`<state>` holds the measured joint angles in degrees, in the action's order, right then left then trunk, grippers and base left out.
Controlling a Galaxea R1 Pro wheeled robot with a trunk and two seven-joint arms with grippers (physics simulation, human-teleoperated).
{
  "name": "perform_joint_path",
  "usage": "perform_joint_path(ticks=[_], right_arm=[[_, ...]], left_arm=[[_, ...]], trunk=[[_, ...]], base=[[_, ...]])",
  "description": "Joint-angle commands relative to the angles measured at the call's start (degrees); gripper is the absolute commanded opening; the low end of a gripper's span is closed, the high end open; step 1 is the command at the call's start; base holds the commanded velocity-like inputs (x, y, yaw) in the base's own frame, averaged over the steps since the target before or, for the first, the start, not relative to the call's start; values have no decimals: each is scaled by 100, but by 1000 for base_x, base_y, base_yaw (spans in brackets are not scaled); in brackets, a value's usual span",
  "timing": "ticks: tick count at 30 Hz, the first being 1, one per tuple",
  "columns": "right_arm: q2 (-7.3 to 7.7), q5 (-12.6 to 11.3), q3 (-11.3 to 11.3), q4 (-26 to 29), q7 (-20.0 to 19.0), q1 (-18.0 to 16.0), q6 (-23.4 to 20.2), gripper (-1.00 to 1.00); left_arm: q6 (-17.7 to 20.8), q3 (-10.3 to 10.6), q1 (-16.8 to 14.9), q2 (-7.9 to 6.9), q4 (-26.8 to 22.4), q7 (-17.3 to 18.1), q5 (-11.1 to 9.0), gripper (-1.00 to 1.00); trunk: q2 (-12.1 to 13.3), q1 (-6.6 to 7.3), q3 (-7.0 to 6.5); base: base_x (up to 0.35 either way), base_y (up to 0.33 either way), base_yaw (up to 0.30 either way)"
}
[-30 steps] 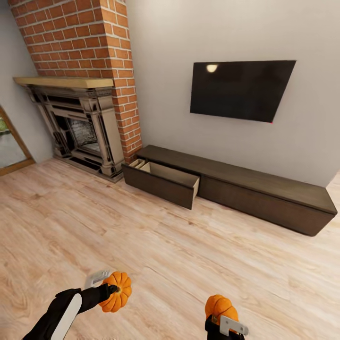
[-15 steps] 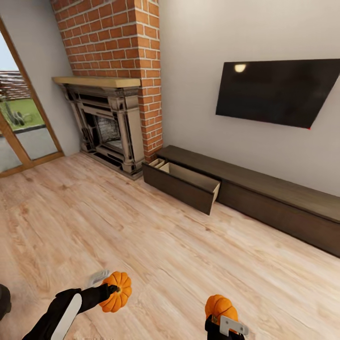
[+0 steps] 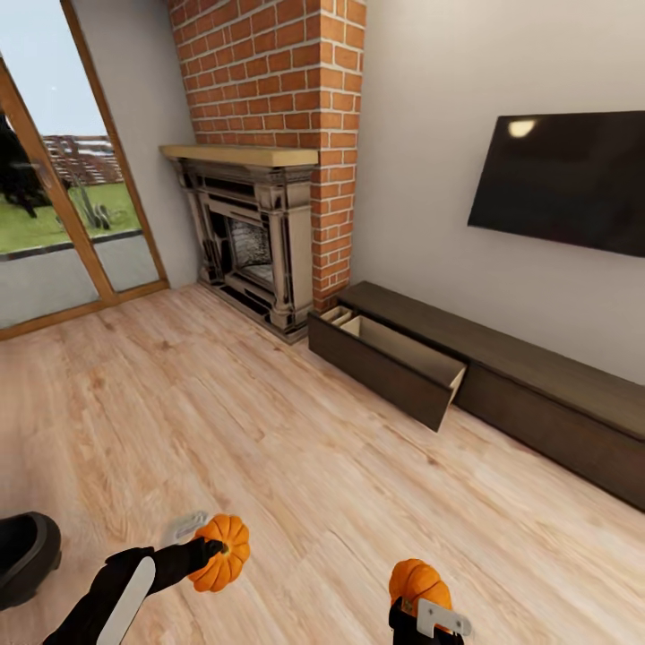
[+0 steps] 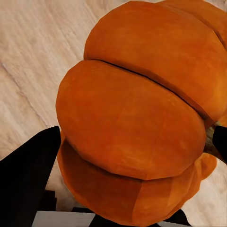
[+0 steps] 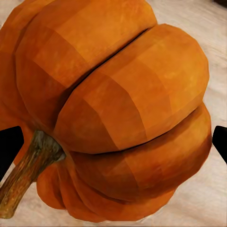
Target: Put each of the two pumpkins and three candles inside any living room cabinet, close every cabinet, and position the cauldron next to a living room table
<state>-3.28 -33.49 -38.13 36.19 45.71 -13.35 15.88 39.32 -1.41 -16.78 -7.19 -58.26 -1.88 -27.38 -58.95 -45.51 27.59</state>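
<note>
Head view: left claw is clamped on one pumpkin, right claw on the other pumpkin, both carried low over the wood floor. The cabinet sits by the far wall with a drawer pulled open; the cauldron is at the left edge.

Left wrist: pumpkin wedged between dark fingers. Looks rigid and light, I'd guess; gripping across the ribs seems right.

Right wrist: pumpkin held at its sides, stem sticking out.
</note>
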Motion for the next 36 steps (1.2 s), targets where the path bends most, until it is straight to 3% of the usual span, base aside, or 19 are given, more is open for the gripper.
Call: perform_joint_path(ticks=[1, 7, 36], right_arm=[[-2, 18, -2, 2, -1, -1, 3, -100], [-2, 18, -2, 2, -1, -1, 3, -100], [-1, 18, -2, 2, -1, -1, 3, -100]], left_arm=[[-23, 0, -1, 1, -1, 1, -21, -100], [-52, 0, -1, 6, -1, 3, -22, -100], [-53, 0, -1, 95, -1, 3, -13, -100]], trunk=[[0, 0, 0], [0, 0, 0], [0, 0, 0]], base=[[326, 0, 292], [254, 0, 292], [55, 0, 292]])
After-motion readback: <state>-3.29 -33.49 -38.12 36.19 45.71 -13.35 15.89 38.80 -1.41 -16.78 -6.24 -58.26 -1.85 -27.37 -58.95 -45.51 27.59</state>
